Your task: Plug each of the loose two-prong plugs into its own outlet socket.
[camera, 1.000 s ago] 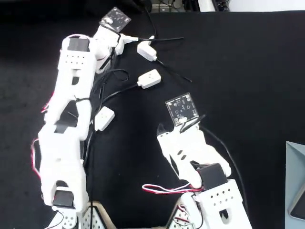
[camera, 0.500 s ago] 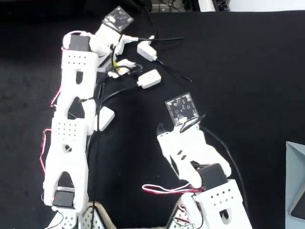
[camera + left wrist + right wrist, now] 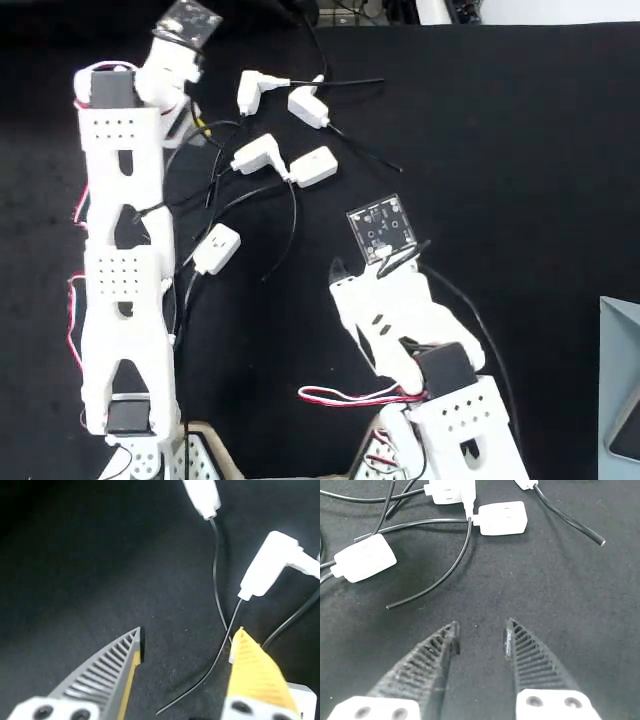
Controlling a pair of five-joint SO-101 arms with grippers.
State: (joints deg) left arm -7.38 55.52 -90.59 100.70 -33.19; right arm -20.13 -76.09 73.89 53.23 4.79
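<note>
Stretching up the left side of the black worktop [image 3: 520,150], the left arm [image 3: 120,270] stood almost straight, its wrist turned in toward the tangle of cords at the far end. The left fingers [image 3: 112,665], one grey and one yellow, were spread wide and grasped nothing. A thin black cord [image 3: 220,645] lay on the worktop under the gap, close to the yellow one. Just past them lay a bent white plug [image 3: 270,562], with another white piece [image 3: 202,495] farther off. The right arm [image 3: 410,320] sat folded low near the front middle, aimed at the same cluster. The right fingers [image 3: 427,660] were parted a little and empty over bare worktop. Five white pieces lay scattered between the arms. At the far end a small angled plug [image 3: 250,90] lay just beside a white block [image 3: 308,107] with a black cord trailing off to the right. Nearer, a slotted socket [image 3: 257,155] and a second socket [image 3: 315,165] lay end to end, touching. In the right wrist view the slotted socket [image 3: 449,491] showed two slots on its face and the second socket [image 3: 502,517] showed two small marks. A narrow neck ran between them, but I could not tell whether anything was pushed fully home. A lone block [image 3: 217,248] lay apart from the pair, just beside the left arm, its cord looping back under that arm.
</note>
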